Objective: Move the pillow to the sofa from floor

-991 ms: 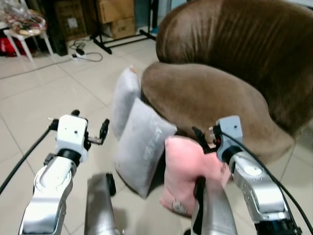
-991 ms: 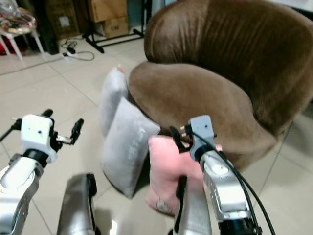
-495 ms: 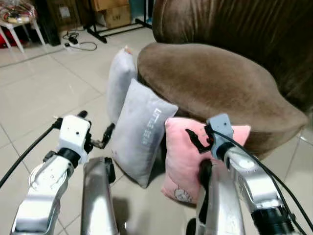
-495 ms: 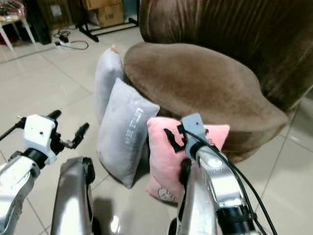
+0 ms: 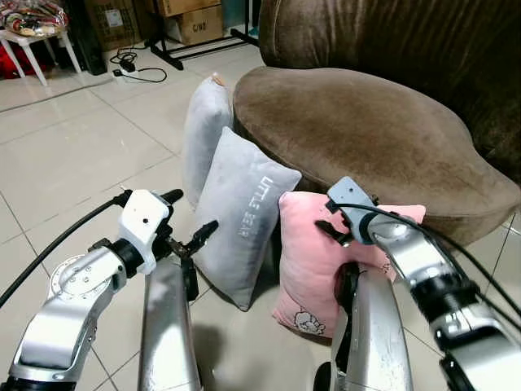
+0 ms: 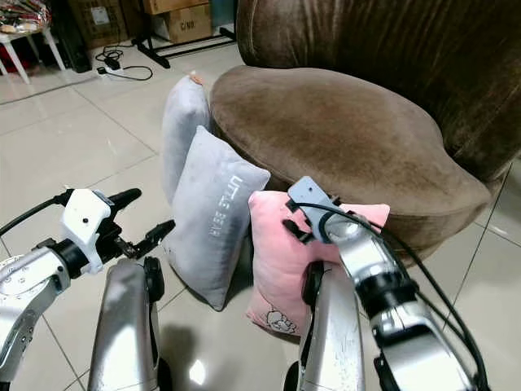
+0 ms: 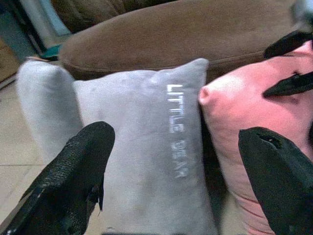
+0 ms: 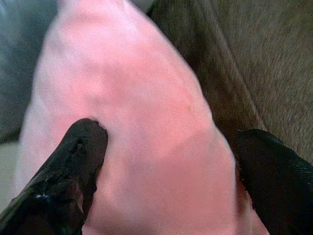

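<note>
1. The task is at its beginning: the pink pillow [image 5: 326,261] stands on the tiled floor [image 5: 73,163], leaning against the front of the brown sofa [image 5: 366,130]. Nothing lies on the sofa seat yet.

2. The right gripper [image 8: 166,161] is at the top edge of the pink pillow. Its 2 black fingers [image 8: 73,171] are spread, 1 on each side of the pillow top, and in the right wrist view 1 finger touches the fabric. I judge that the fingers have not pinched the pillow yet.

3. The left gripper [image 5: 189,221] hovers just before the grey pillow [image 5: 244,220] with the words "LITTLE BEAR". Its fingers are open and hold nothing.

4. What is left, in my judgement: to close on the pink pillow, lift it over the rounded front of the seat, and put it down there.

5. 2 grey pillows stand to the left of the pink one. The nearer one touches it, and the second grey pillow [image 5: 203,130] is behind, so they may fall when the pink one is pulled out.

6. Far behind are cardboard boxes [image 5: 191,20], a cable with a power strip [image 5: 134,72], and a white stool [image 5: 32,45], well apart from the work.
</note>
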Motion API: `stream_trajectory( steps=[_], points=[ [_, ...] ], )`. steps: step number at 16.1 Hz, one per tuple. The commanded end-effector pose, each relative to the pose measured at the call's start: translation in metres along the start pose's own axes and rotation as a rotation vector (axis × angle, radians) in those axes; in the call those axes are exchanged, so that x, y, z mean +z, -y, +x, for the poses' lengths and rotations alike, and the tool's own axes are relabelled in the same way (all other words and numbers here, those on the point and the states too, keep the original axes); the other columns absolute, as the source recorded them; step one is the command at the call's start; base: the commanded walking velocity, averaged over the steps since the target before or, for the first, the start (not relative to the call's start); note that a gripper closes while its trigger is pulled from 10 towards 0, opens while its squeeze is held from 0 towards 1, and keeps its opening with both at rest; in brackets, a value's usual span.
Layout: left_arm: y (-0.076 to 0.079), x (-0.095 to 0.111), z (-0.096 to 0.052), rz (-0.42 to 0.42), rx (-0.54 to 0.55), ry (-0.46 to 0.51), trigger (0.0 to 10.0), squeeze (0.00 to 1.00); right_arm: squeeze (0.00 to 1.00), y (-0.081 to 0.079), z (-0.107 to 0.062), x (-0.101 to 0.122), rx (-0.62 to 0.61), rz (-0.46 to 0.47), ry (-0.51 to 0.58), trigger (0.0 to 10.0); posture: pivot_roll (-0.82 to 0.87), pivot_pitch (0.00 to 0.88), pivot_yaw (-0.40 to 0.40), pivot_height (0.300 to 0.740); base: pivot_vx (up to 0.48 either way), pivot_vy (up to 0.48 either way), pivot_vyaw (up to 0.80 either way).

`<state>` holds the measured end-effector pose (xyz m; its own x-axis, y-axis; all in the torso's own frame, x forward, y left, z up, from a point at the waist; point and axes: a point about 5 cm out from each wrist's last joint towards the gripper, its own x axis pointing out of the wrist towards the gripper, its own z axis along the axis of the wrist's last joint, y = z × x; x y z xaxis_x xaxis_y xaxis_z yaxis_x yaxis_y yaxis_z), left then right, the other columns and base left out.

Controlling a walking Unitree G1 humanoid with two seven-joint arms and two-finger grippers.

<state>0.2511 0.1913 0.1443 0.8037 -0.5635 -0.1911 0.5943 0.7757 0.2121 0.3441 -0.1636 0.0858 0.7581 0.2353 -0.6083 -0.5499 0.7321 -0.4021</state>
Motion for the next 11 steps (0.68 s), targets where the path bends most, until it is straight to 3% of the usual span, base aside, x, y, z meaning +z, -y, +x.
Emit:
stream_trajectory(
  steps=[1, 2, 4, 11],
  points=[
    [0.005, 0.002, 0.002, -0.015, -0.088, -0.008, 10.0, 0.00, 0.00, 0.006, 0.004, -0.011, -0.043, -0.076, -0.117, 10.0, -0.07, 0.000, 0.001, 0.335, 0.000, 0.000, 0.00],
    [0.006, 0.002, 0.002, -0.018, -0.098, -0.011, 10.0, 0.00, 0.00, 0.007, 0.005, -0.013, -0.052, -0.081, -0.128, 10.0, -0.07, 0.000, 0.001, 0.335, 0.000, 0.000, 0.00],
    [0.007, 0.002, 0.002, -0.028, -0.137, -0.026, 10.0, 0.00, 0.00, 0.007, 0.007, -0.019, -0.051, -0.107, -0.172, 0.0, -0.07, 0.000, 0.001, 0.335, 0.000, 0.000, 0.00],
    [0.004, 0.002, 0.003, -0.039, -0.172, -0.039, 10.0, 0.00, 0.00, -0.002, 0.010, -0.030, 0.015, -0.085, -0.180, 0.0, -0.07, 0.000, 0.014, 0.335, 0.000, 0.000, 0.00]
  ],
)
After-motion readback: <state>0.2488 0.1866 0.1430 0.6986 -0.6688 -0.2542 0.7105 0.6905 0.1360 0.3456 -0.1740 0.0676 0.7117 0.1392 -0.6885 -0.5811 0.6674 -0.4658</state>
